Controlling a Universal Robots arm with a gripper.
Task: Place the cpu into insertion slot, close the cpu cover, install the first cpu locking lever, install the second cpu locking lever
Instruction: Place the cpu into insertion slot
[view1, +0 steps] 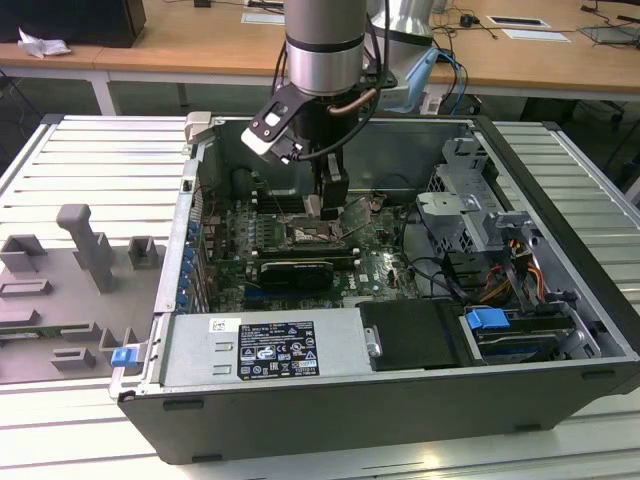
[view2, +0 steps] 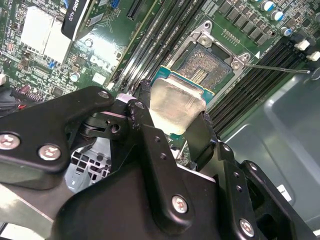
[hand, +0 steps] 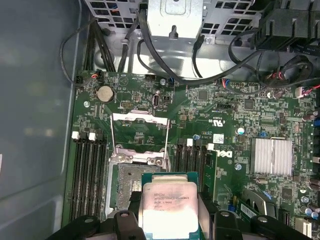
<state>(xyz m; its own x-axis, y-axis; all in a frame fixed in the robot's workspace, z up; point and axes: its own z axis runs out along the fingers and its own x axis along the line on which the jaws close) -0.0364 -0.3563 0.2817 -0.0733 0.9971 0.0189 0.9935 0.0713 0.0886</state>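
My gripper (view2: 176, 131) is shut on the cpu (view2: 176, 104), a flat square chip with a pale silver top and a green edge. It holds the chip by two opposite sides. In the first wrist view the cpu (hand: 168, 202) hangs above the motherboard, partly over one side of the insertion slot (hand: 126, 189). The insertion slot (view2: 204, 70) is a dark, bare socket in a silver frame. The cpu cover (hand: 138, 131) stands flipped open beside the socket. A thin locking lever (view2: 276, 67) sticks out from the frame. In the exterior view the gripper (view1: 326, 208) hovers just above the insertion slot (view1: 312, 236).
Black memory slots (hand: 90, 175) flank the socket on both sides. A black expansion card (view1: 292, 272) lies in front of it. A drive cage (view1: 465, 215) with cables stands at the exterior view's right, a labelled power supply (view1: 275, 350) at the front, and a grey fixture plate (view1: 70, 290) outside the case.
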